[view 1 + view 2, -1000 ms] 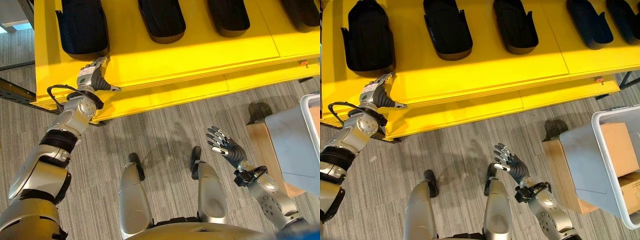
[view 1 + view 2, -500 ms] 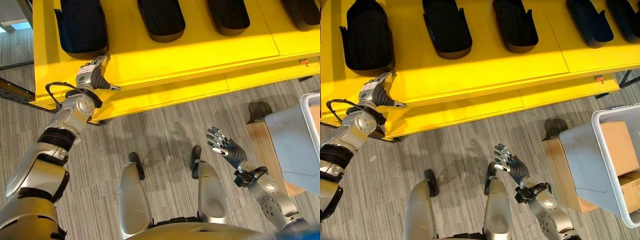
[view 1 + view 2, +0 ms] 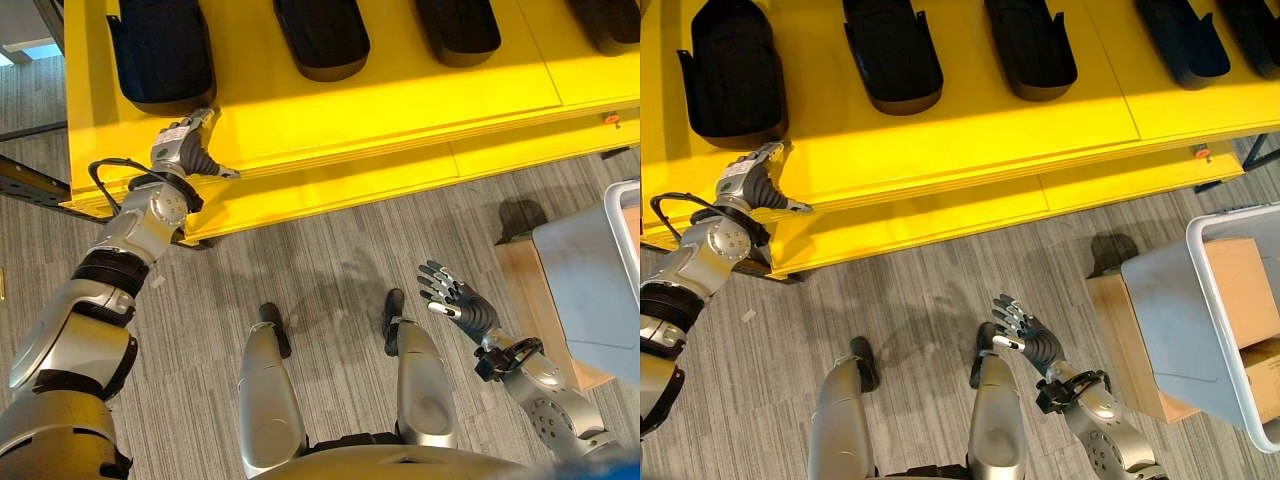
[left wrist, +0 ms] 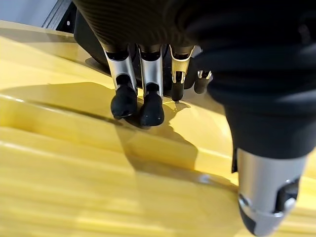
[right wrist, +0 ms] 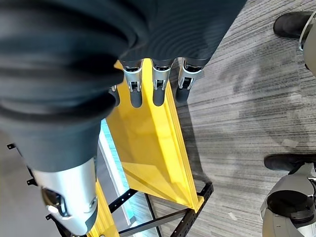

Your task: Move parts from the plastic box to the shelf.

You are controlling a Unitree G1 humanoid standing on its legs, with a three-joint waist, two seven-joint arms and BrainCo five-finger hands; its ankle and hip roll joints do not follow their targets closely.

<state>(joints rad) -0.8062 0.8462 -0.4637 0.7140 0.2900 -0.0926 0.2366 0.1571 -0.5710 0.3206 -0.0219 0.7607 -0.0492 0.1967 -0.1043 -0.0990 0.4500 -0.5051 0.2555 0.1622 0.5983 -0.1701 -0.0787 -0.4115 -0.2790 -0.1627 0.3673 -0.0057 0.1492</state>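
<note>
Left hand (image 3: 183, 150), fingers straight, resting at yellow shelf (image 3: 400, 100) front edge, upper left. Right hand (image 3: 462, 310) spread open, lower right. Black parts (image 3: 892, 50) on shelf; plastic box (image 3: 1230, 330) right edge. No legible writing.

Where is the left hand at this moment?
In the left eye view, the left hand rests at the front edge of the yellow shelf, just below the leftmost black part.

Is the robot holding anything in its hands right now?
No, nothing is held. The left hand rests its fingertips on the front edge of the yellow shelf, just below a black part. The right hand hangs open over the floor.
</note>
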